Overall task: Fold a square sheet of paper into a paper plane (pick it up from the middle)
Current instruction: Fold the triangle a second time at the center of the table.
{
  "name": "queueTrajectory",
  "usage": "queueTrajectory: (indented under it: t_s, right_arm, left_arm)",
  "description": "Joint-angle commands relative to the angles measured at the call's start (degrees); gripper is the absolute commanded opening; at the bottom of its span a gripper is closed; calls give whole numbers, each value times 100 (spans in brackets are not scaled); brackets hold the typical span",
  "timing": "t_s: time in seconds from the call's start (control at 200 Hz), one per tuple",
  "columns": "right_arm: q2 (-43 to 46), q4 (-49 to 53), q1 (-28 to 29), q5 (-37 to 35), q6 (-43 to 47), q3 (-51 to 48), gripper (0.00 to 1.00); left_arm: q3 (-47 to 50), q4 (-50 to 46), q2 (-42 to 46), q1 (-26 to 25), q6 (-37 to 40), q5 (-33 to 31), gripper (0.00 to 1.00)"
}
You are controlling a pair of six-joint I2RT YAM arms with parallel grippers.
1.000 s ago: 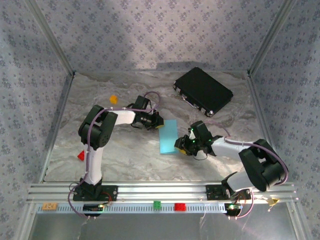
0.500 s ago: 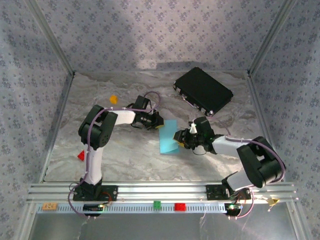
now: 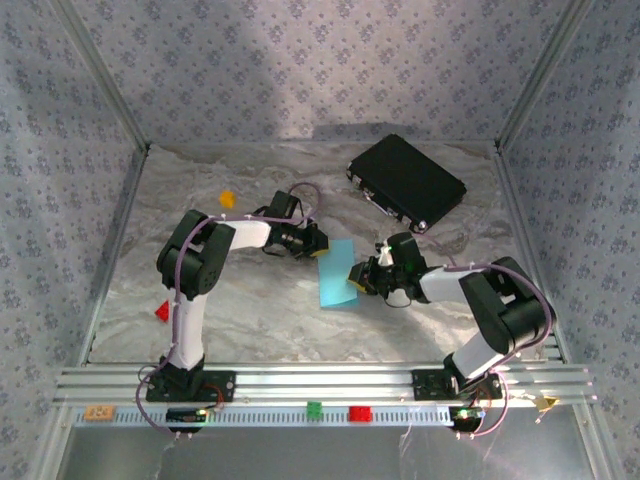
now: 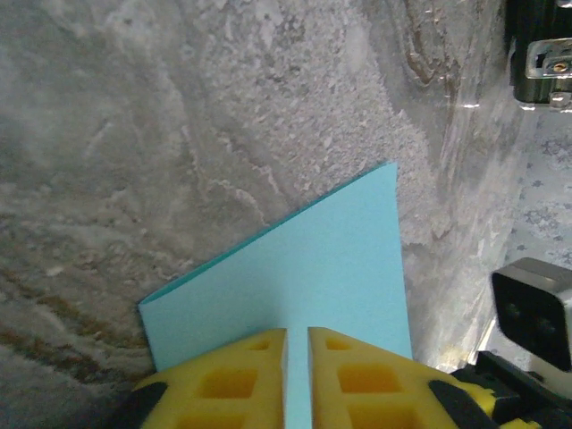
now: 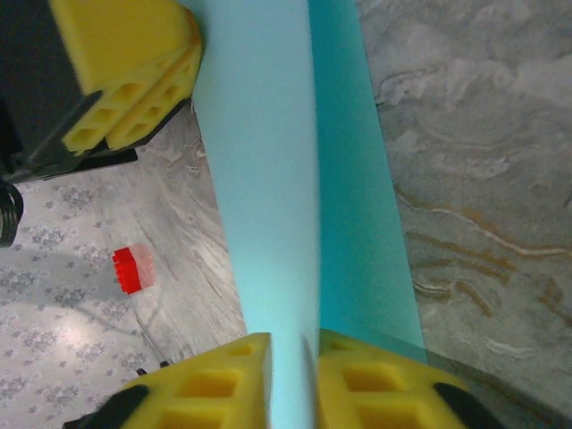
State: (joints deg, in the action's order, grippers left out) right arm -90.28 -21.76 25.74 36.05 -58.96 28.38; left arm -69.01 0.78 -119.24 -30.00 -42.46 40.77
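The square sheet of paper [image 3: 335, 275] is light blue and lies folded double on the marbled table, with two layers showing. My left gripper [image 3: 318, 244] is at its far left corner. In the left wrist view the yellow fingers rest on the paper [image 4: 304, 259], and the gripper [image 4: 298, 332] is closed to a thin slit. My right gripper [image 3: 356, 276] is at the sheet's right edge. In the right wrist view the paper's pale upper layer [image 5: 268, 179] rises and runs between the jaws of the gripper [image 5: 295, 338], which is closing on it. The darker lower layer stays flat.
A black case [image 3: 406, 182] lies at the back right, close behind the right arm. A small orange cube [image 3: 227, 199] sits behind the left arm. A red brick [image 3: 161, 311] lies at the left. Green [image 3: 314, 408] and red [image 3: 359, 413] bricks sit on the front rail.
My right gripper turned and shifted slightly back at the paper's right edge, and is closing on the upper layer. The left arm has stayed in place on the far corner.
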Motion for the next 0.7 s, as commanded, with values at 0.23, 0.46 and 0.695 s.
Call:
queueTrajectory:
  t_s: [0.23,0.46,0.695]
  right_arm:
    - [-52,-284,-50,-357,-397,-71,4]
    - [-53,-815,-18,-663,-918,-190,6]
    - [-114,-649,-83,-344,-548,5,22]
  left_arm:
    - [24,-335,894,-18,302,-274,51]
    - [312,-367,1614,-80,643,-696,59]
    - [744,-100,2065,-403,1181,-900,51]
